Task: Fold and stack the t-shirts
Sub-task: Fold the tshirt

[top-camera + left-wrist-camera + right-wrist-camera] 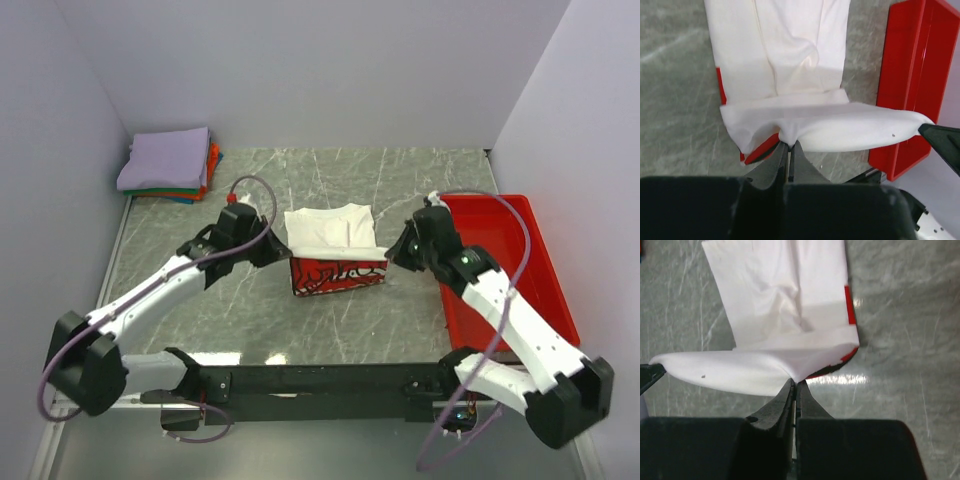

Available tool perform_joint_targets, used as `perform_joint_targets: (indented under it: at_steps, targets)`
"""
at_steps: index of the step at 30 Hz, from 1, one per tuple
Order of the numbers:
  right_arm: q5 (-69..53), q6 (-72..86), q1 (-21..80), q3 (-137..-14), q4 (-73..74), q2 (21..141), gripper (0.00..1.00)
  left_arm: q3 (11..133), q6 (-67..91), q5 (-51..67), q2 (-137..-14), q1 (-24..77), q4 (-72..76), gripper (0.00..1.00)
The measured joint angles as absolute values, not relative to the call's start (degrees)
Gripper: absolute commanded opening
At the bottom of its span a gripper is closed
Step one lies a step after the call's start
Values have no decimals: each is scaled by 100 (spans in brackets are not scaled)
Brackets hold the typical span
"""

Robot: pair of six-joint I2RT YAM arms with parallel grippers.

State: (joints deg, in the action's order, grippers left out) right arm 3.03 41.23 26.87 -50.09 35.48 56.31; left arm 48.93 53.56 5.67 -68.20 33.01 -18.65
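Grey table (400, 180) — print (335, 272) on white t-shirt (325, 228) partly hidden.

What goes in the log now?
phase: folding | left gripper shut on white t-shirt | right gripper shut on white t-shirt | folded stack back-left | red tray right

Top cam overhead; wrist cams close, facing, share tee (790, 60).

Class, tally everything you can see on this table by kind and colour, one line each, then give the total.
White t-shirt: 1
Lavender t-shirt: 1
Orange t-shirt: 1
Green t-shirt: 1
Blue t-shirt: 1
Red tray: 1
Robot arms (left arm, right arm): 2
Total: 8
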Motion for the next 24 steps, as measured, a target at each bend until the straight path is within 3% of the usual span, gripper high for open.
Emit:
perform_joint_targets:
  at_steps: [13, 24]
  targets:
    - [-814, 3570, 1393, -6807, 2788, 8632, 0, 6943, 5144, 768, -9308, 2526, -1682, 0]
    - [-1498, 3546, 1116, -9124, 2663, 11052, 0, 8241, 5159, 794, -10757, 2003, -1708, 0]
